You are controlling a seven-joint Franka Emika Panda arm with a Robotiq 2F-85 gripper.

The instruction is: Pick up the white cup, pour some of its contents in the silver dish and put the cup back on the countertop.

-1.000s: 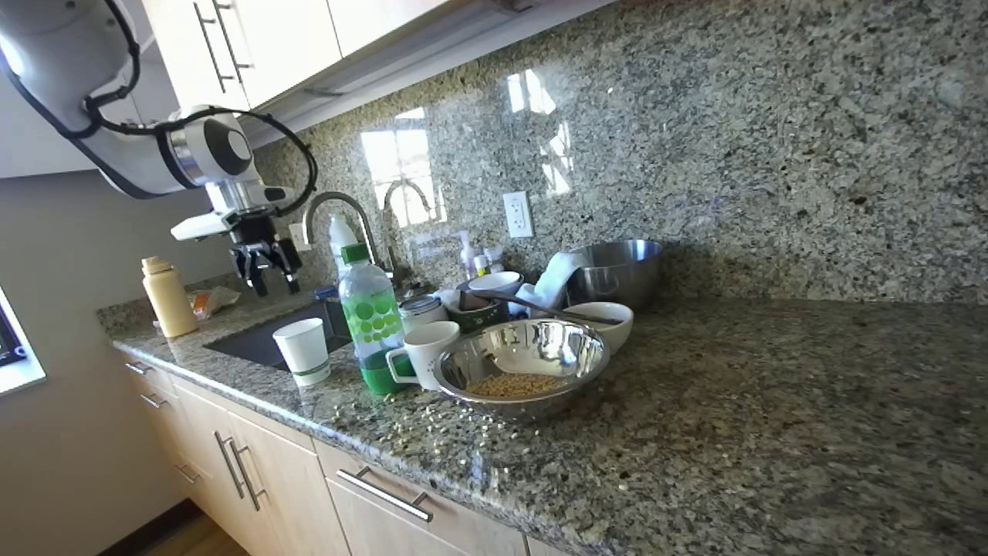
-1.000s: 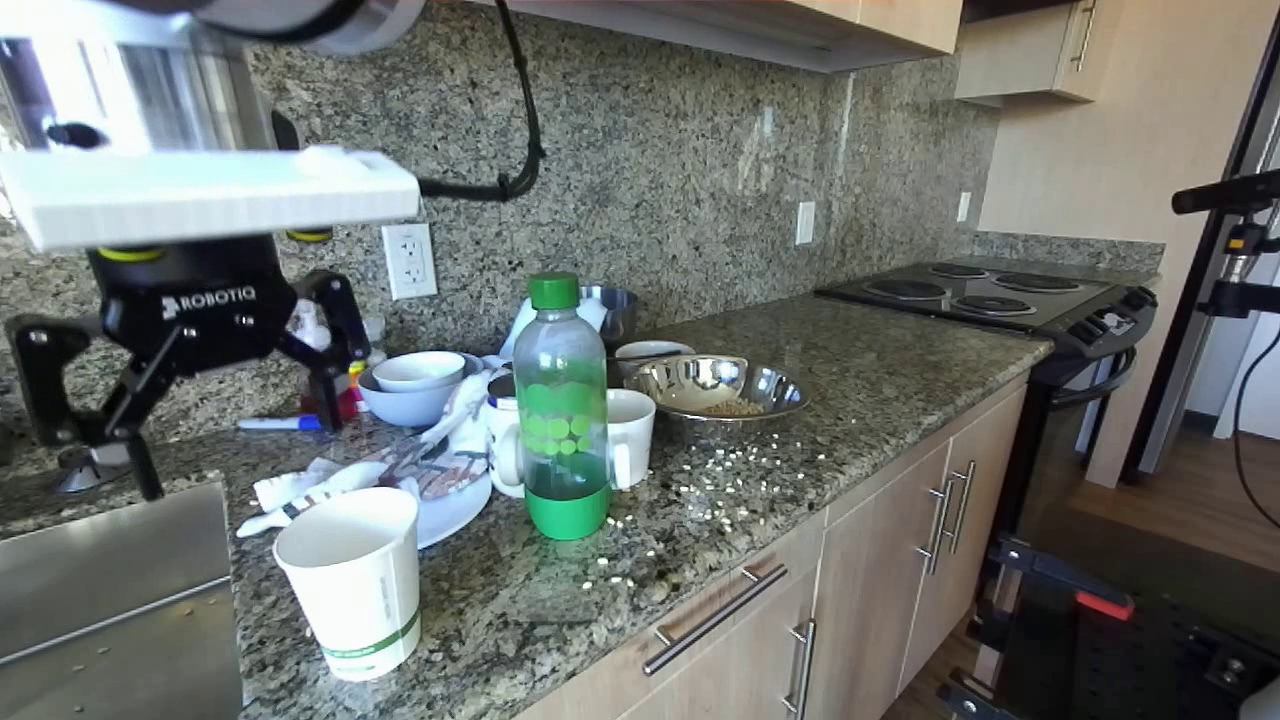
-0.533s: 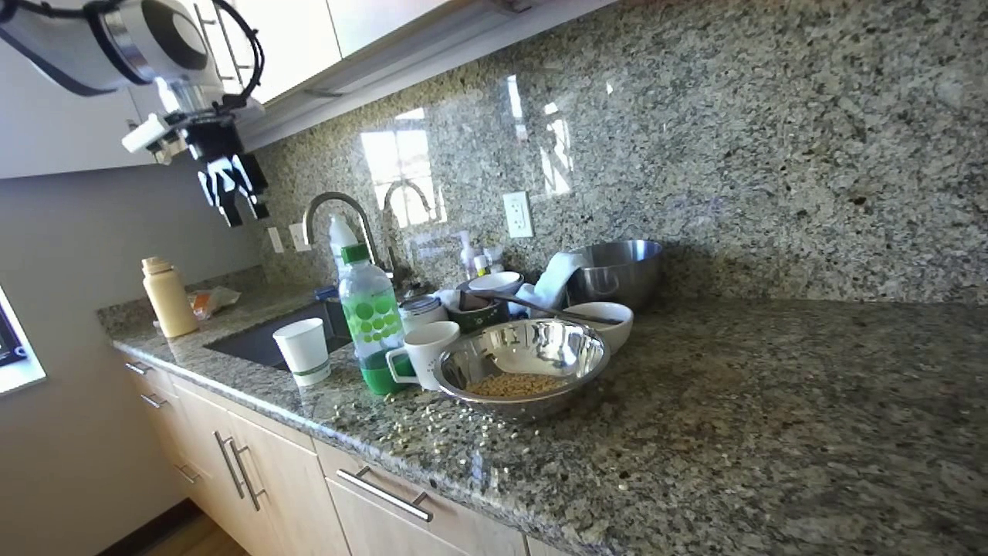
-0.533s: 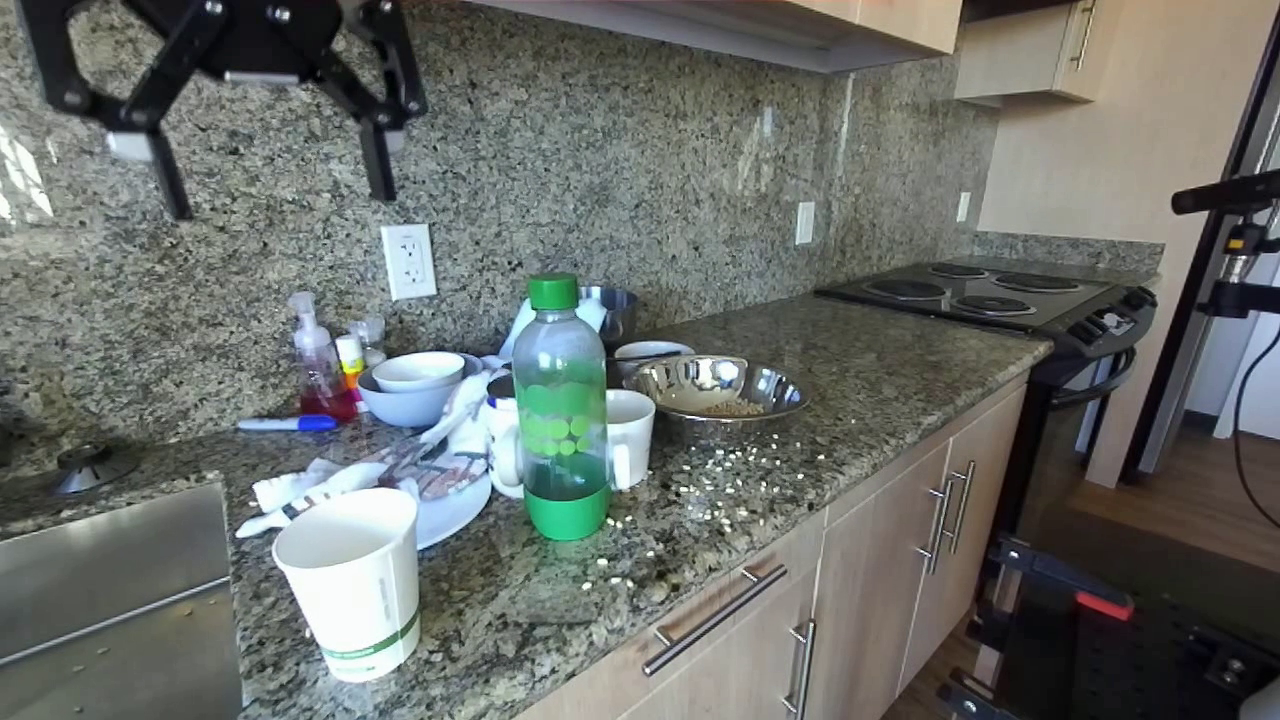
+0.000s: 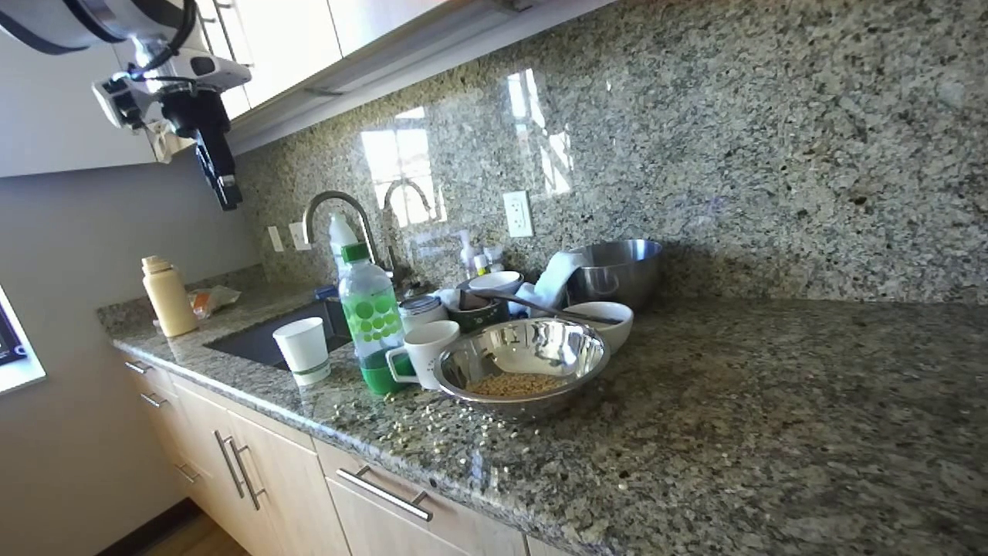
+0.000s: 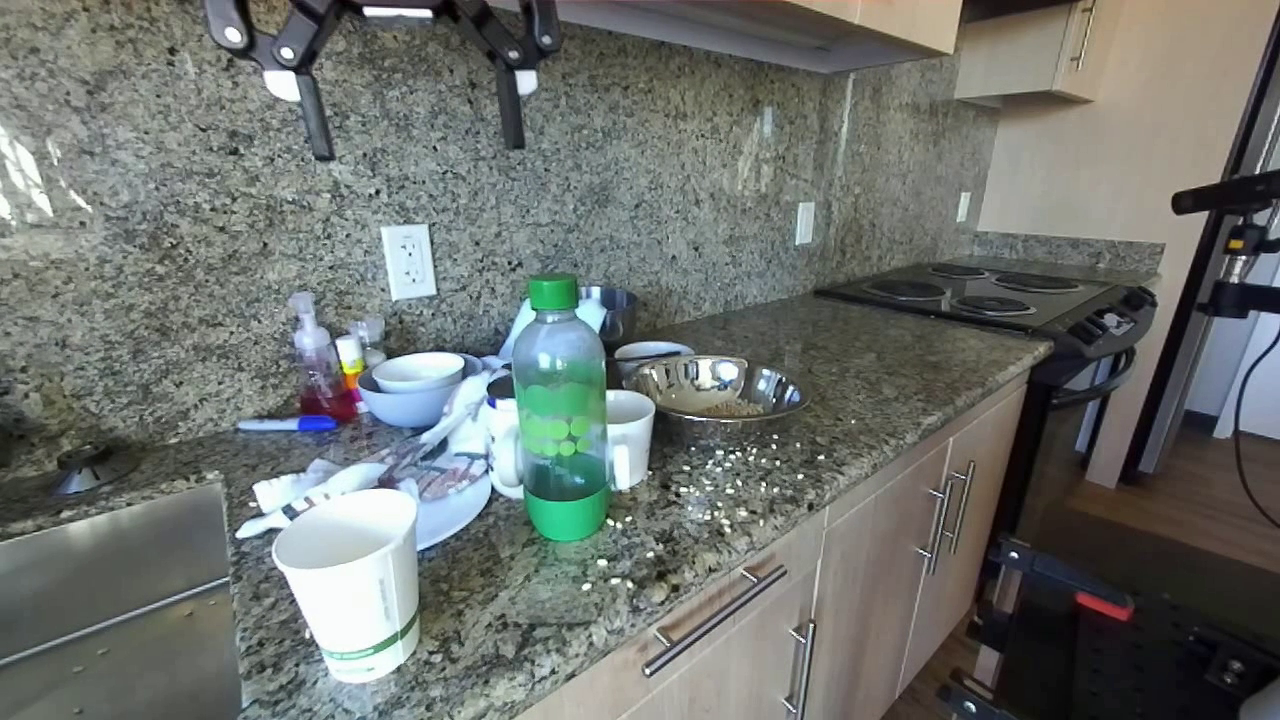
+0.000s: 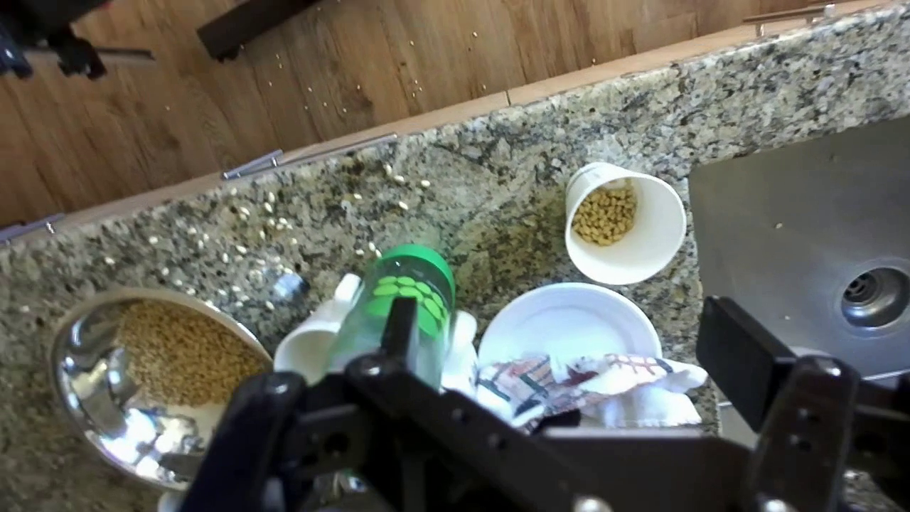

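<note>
The white cup [image 5: 302,347] stands upright on the granite countertop [image 5: 772,432], beside the sink; it also shows in an exterior view [image 6: 350,590]. In the wrist view, the cup [image 7: 657,227] holds tan grains. The silver dish [image 5: 532,347] stands farther along the counter, with grains in its bottom; it also shows in the wrist view [image 7: 82,398]. My gripper [image 6: 418,150] is open and empty, high above the counter, away from cup and dish. In the wrist view, its fingers [image 7: 561,306] are spread wide with nothing between them.
A green bottle [image 6: 560,420] and a white mug [image 5: 432,351] stand between cup and dish. A plate with a cloth [image 7: 569,320] lies behind the cup. The sink [image 7: 789,213] is beside the cup. Loose grains [image 6: 720,480] lie on the counter. Upper cabinets [image 5: 278,46] hang above.
My open gripper has risen well above the cup and turned. In the exterior views it moved up, and lately towards the bottle's side in one view. Cup and dish have not moved.
</note>
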